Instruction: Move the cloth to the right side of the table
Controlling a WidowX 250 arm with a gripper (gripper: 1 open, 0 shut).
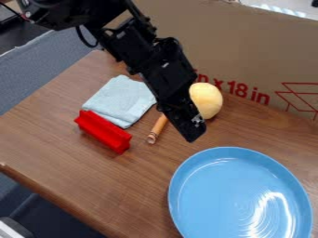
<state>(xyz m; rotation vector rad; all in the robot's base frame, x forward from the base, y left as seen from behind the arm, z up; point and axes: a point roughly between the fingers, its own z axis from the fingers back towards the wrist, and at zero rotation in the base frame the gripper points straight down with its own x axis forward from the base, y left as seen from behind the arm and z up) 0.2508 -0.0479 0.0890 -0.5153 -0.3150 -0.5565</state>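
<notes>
Cloth lies flat on the table, well to the left of my claw and a little further back, with nothing gripping it. My claw is pressed together and holds nothing; its tip hangs over bare wood, with the small carrot-like stick just to its left and the yellow ball just behind it. The red block sits to the left of the stick, near the cloth's front edge, and the big blue plate fills the space in front of the claw and to its right.

As I judge it, the task is not started. My worries: swinging the arm left could knock the stick or roll the ball. Coming down with the fingers together would only press the cloth, so I must spread them first. Dragging the cloth across could sweep the stick along, and the plate leaves little free wood to set it on.
</notes>
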